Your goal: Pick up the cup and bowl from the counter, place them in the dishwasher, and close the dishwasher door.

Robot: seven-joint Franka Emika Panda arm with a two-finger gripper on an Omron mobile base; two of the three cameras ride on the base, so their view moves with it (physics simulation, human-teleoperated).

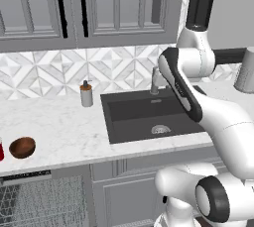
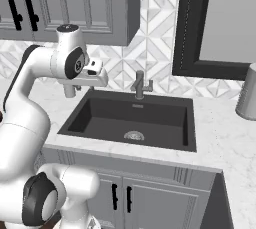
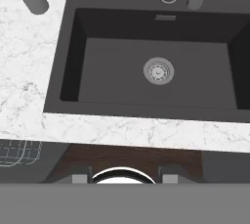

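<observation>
Left base view: small round dark-brown wooden-looking bowl [image 1: 22, 147] upright near the left end of the white marble counter [image 1: 64, 132], mouth up, no long axis to speak of, likely light and stiff, best pinched across the rim; sliver of the red tapered cup [image 1: 1, 150] just beside it at the frame edge, above the dishwasher's silver-grey wire rack [image 1: 42, 203]. Right base view: arm raised to the left of the dark sink [image 2: 131, 118]. Hand view: looking down at the sink, gripper [image 3: 122, 178] holding nothing (fingertips barely visible, jaw state impossible to tell).

Grey cabinets [image 1: 59, 8], patterned tile backsplash [image 1: 49, 72]
</observation>
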